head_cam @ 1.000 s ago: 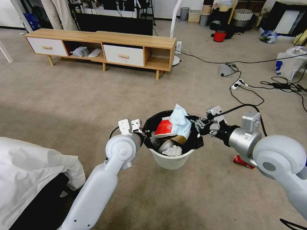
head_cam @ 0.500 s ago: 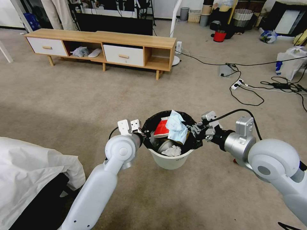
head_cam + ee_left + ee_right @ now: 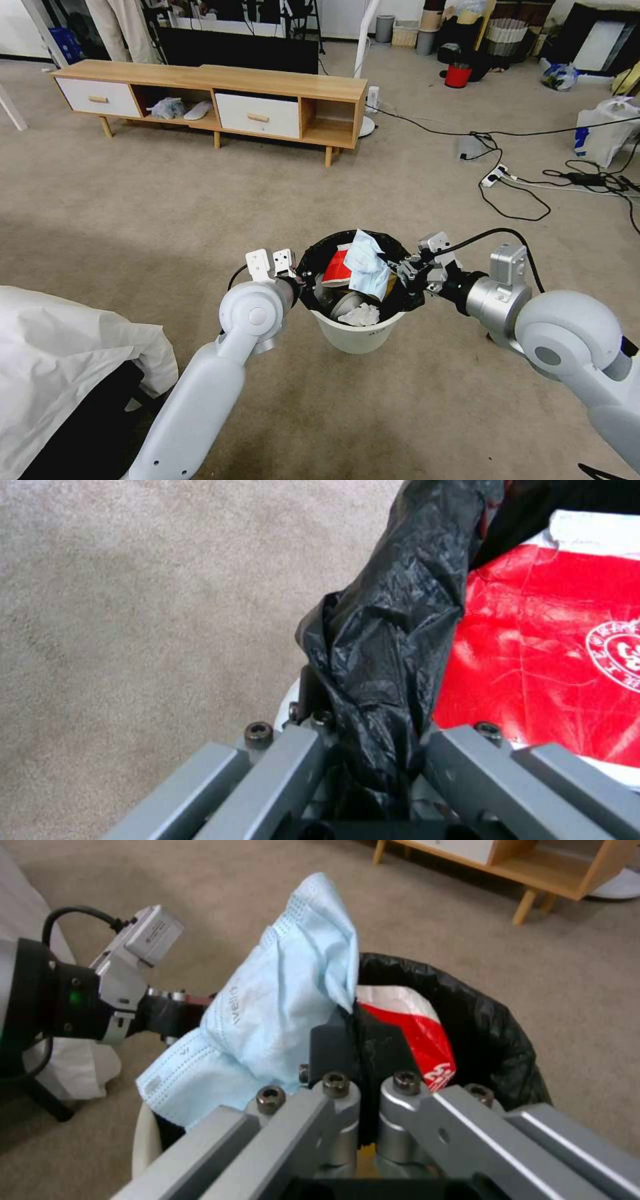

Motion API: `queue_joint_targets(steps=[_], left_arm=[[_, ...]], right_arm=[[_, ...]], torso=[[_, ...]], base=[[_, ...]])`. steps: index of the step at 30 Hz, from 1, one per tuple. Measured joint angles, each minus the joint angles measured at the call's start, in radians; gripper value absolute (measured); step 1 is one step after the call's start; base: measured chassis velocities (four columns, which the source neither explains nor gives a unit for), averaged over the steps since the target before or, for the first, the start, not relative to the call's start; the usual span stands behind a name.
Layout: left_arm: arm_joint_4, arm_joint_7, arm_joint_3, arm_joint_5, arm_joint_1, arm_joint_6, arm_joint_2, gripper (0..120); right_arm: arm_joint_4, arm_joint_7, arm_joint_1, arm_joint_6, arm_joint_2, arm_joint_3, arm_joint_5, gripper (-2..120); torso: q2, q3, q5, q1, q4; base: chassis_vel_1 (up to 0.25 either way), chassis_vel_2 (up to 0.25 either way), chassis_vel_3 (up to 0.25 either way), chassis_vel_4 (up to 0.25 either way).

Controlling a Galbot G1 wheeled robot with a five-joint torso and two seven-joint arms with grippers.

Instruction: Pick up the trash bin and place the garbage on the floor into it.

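Observation:
The trash bin (image 3: 357, 333), white with a black bag (image 3: 393, 630) folded over its rim, hangs just above the carpet in front of me. My left gripper (image 3: 298, 280) is shut on its left rim, pinching the bag (image 3: 373, 720). Inside lie a red-white packet (image 3: 337, 267), a crumpled white tissue (image 3: 360, 315) and brown paper. My right gripper (image 3: 393, 267) sits at the bin's right rim, shut on a light blue mask (image 3: 369, 263). The mask (image 3: 267, 1010) drapes over the bin's opening beside the packet (image 3: 420, 1035).
A wooden TV stand (image 3: 213, 93) stands across the carpet ahead. Cables and a power strip (image 3: 497, 175) trail at the right, near a white plastic bag (image 3: 603, 133). A white sheet covers something (image 3: 60, 353) at my near left. A red bucket (image 3: 457, 75) is far back.
My right gripper has carried the mask slightly left and down, over the bin's opening. The left gripper and bin have stayed still.

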Motion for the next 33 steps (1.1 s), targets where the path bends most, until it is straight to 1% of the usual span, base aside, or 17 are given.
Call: queue_joint_targets(steps=[2, 3, 5, 6, 8, 11, 12, 13, 14, 16, 18, 20, 22, 23, 24, 26, 33], left_arm=[[-0.004, -0.001, -0.001, 0.000, 0.002, 0.000, 0.001, 2], [-0.004, -0.001, -0.001, 0.000, 0.002, 0.000, 0.001, 2], [-0.006, -0.002, -0.004, 0.000, 0.003, 0.000, 0.004, 2], [-0.006, -0.002, -0.004, 0.000, 0.003, 0.000, 0.004, 2], [-0.007, -0.002, -0.005, 0.000, 0.004, 0.000, 0.004, 2], [-0.006, -0.002, -0.007, 0.002, 0.006, 0.000, 0.005, 2], [-0.006, -0.002, -0.007, 0.002, 0.006, 0.000, 0.005, 2], [-0.004, -0.002, -0.008, 0.003, 0.006, -0.001, 0.004, 2], [-0.004, -0.002, -0.008, 0.003, 0.006, -0.001, 0.004, 2], [-0.002, -0.002, -0.010, 0.003, 0.004, -0.001, 0.003, 2], [-0.002, -0.003, -0.011, 0.003, 0.004, -0.001, 0.003, 2], [-0.001, -0.003, -0.011, 0.004, 0.000, -0.002, 0.002, 2], [-0.001, -0.003, -0.011, 0.004, 0.000, -0.002, 0.002, 2], [-0.001, -0.004, -0.011, 0.004, 0.000, -0.002, 0.001, 2], [-0.001, -0.004, -0.011, 0.004, 0.000, -0.002, 0.001, 2], [-0.001, -0.005, -0.013, 0.005, 0.001, -0.002, 0.002, 2], [-0.001, -0.005, -0.017, 0.005, 0.006, -0.003, 0.004, 2]], right_arm=[[0.000, 0.005, -0.001, 0.011, -0.001, -0.001, -0.005, 11], [0.000, 0.005, -0.001, 0.011, -0.001, -0.001, -0.005, 11], [0.000, 0.006, -0.001, 0.020, -0.002, -0.002, -0.009, 22], [0.000, 0.006, -0.001, 0.020, -0.002, -0.002, -0.009, 22], [0.000, 0.007, -0.001, 0.022, -0.001, -0.003, -0.009, 27], [-0.001, 0.008, -0.002, 0.026, 0.002, -0.004, -0.009, 43], [-0.001, 0.008, -0.002, 0.026, 0.002, -0.004, -0.009, 43], [-0.001, 0.008, -0.003, 0.027, 0.002, -0.003, -0.009, 50], [-0.001, 0.008, -0.003, 0.027, 0.002, -0.003, -0.009, 50], [-0.001, 0.008, -0.005, 0.028, 0.000, 0.001, -0.009, 62], [-0.001, 0.008, -0.005, 0.029, -0.001, 0.001, -0.009, 65], [-0.001, 0.008, -0.005, 0.031, -0.003, 0.003, -0.008, 77], [-0.001, 0.008, -0.004, 0.032, -0.003, 0.003, -0.008, 79], [-0.002, 0.008, -0.003, 0.033, -0.004, 0.003, -0.008, 87], [-0.002, 0.008, -0.003, 0.033, -0.004, 0.003, -0.008, 87], [-0.004, 0.008, -0.003, 0.036, -0.004, 0.000, -0.009, 98], [-0.006, 0.007, -0.001, 0.042, -0.003, 0.007, -0.012, 100]], torso=[[0.000, 0.000, 0.0000, 0.000, 0.0000], [0.000, 0.000, 0.0000, 0.000, 0.0000], [0.000, 0.000, 0.0000, 0.000, 0.0001], [0.000, 0.000, 0.0000, 0.000, 0.0001], [0.000, 0.000, 0.0000, 0.000, 0.0001], [0.000, 0.000, 0.0000, 0.000, 0.0001], [0.000, 0.000, 0.0000, 0.000, 0.0001], [0.000, 0.000, 0.0000, 0.000, 0.0001], [0.000, 0.000, 0.0000, 0.000, 0.0001], [0.000, 0.000, 0.0000, 0.000, 0.0000], [0.000, 0.000, 0.0000, 0.000, 0.0001], [0.000, 0.000, 0.0000, 0.000, 0.0000], [0.000, 0.000, 0.0000, 0.000, 0.0001], [0.000, 0.000, 0.0000, 0.000, 0.0001], [0.000, 0.000, 0.0000, 0.000, 0.0001], [0.000, 0.000, 0.0000, 0.000, 0.0000], [0.000, 0.000, 0.0000, 0.000, 0.0000]], base=[[0.000, 0.000, 0.000, 0.000], [0.000, 0.000, 0.000, 0.000], [0.000, 0.000, 0.000, 0.000], [0.000, 0.000, 0.000, 0.000], [0.000, 0.000, 0.000, 0.000], [0.000, 0.000, 0.000, 0.000], [0.000, 0.000, 0.000, 0.000], [0.000, 0.000, 0.000, 0.000], [0.000, 0.000, 0.000, 0.000], [0.000, 0.000, 0.000, 0.000], [0.000, 0.000, 0.000, 0.000], [0.000, 0.000, 0.000, 0.000], [0.000, 0.000, 0.000, 0.000], [0.000, 0.000, 0.000, 0.000], [0.000, 0.000, 0.000, 0.000], [0.000, 0.000, 0.000, 0.000], [0.000, 0.000, 0.000, 0.000]])
